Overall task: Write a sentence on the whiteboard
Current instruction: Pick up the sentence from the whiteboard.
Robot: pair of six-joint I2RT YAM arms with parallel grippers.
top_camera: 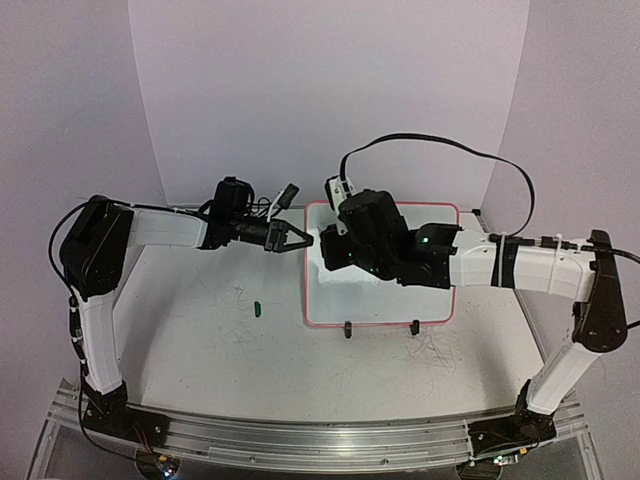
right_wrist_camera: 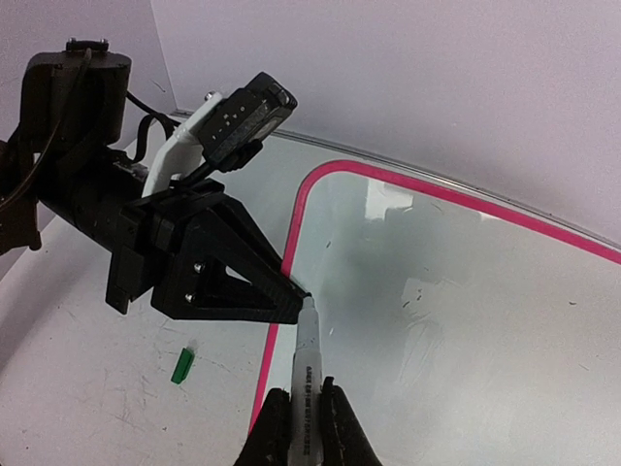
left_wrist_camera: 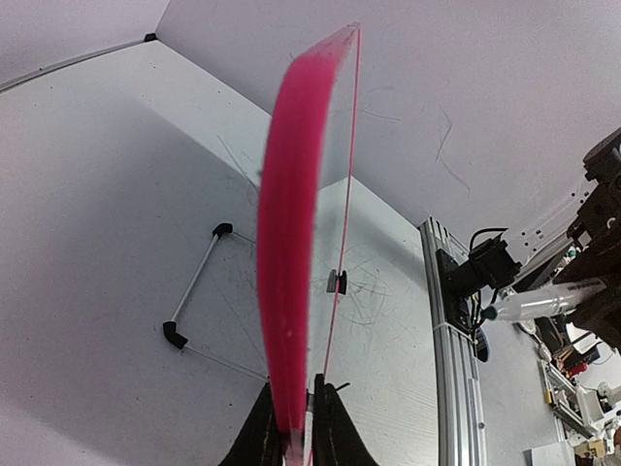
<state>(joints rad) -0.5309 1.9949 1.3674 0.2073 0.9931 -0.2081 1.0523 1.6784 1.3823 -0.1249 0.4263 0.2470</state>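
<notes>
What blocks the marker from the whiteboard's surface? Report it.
Nothing visible lies between the marker in the right gripper and the whiteboard. The left gripper, jaws shut on the board's left frame edge, sits right beside the marker tip; the surface to its right is open.

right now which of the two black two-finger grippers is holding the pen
The right gripper: it is shut on the slim grey marker, tip at the left edge of the pink-framed whiteboard. The left gripper clamps that frame instead.
</notes>
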